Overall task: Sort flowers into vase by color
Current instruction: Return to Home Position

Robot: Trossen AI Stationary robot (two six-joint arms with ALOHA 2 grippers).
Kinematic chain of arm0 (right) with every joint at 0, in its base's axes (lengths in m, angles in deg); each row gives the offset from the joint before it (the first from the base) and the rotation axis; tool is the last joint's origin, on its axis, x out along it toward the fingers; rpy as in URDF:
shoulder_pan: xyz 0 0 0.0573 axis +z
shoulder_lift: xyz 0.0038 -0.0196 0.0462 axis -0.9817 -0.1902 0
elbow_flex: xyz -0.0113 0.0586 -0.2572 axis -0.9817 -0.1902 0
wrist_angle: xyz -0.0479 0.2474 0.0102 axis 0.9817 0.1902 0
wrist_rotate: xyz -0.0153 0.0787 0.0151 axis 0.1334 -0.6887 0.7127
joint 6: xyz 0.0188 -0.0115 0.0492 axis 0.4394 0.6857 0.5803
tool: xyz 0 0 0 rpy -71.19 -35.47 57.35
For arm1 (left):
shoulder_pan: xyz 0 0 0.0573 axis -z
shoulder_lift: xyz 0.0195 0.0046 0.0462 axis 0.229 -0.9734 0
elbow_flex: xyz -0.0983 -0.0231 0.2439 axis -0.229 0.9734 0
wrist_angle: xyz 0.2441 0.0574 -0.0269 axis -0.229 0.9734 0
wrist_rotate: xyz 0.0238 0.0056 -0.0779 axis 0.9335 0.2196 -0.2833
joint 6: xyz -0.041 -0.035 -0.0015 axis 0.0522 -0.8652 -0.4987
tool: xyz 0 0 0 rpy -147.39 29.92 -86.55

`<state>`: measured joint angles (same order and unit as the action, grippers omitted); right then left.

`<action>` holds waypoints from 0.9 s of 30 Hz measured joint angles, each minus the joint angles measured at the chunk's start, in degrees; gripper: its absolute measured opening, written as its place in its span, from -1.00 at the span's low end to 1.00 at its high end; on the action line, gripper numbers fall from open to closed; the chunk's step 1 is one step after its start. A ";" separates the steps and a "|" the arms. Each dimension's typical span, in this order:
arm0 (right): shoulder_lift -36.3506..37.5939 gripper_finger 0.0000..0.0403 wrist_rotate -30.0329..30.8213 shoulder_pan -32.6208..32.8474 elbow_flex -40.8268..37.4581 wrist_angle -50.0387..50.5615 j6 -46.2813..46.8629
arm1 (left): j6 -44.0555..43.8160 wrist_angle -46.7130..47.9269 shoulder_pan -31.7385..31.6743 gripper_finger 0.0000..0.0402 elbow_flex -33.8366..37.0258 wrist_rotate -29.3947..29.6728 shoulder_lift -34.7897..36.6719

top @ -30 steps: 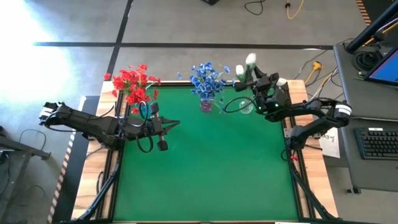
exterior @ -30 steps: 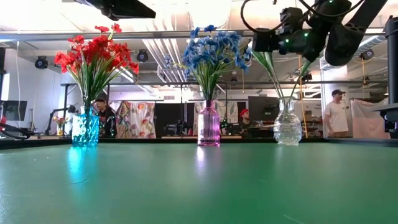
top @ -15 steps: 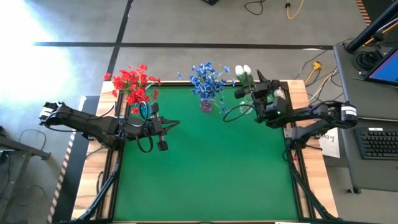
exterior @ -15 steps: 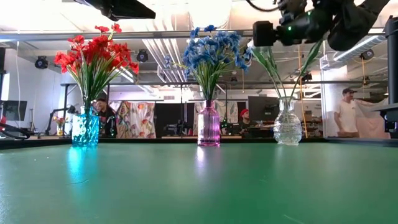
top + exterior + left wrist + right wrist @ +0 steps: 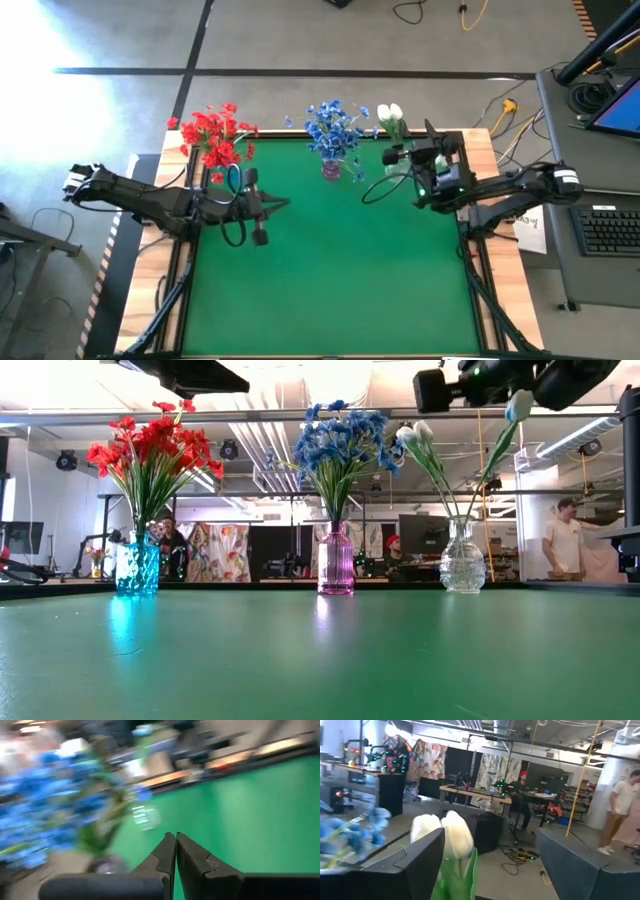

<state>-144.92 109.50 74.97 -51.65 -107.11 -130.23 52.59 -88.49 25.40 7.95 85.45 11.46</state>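
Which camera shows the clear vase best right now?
The low view: the clear vase stands whole and side-on, with green stems inside it. The high view shows mainly the white flowers above it. The right wrist view shows only their buds and leaves; in the left wrist view I cannot make it out.

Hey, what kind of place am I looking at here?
Probably a robotics lab: the left arm and right arm at a green table, a keyboard on a side desk, workbenches and exposed ceiling pipes behind.
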 joint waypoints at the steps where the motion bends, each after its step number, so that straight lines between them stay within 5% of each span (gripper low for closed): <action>1: 0.18 0.52 0.48 0.89 0.53 -0.04 -1.03 | 0.00 0.03 0.02 -1.00 0.15 -3.42 0.03; 7: 0.46 0.50 4.78 5.54 5.12 0.11 -8.80 | 0.74 0.43 0.07 -1.00 1.63 -22.50 0.62; 18: 0.91 0.50 5.77 17.98 8.91 0.38 -12.78 | -1.90 4.63 0.67 -1.00 2.39 -23.30 9.10; 27: 0.91 0.45 4.12 23.92 8.86 0.39 -14.92 | -1.27 -0.84 0.96 -1.00 11.41 -23.00 21.44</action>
<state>-144.01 113.62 98.90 -42.80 -106.72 -145.15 51.32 -89.33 26.36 19.36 62.46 32.90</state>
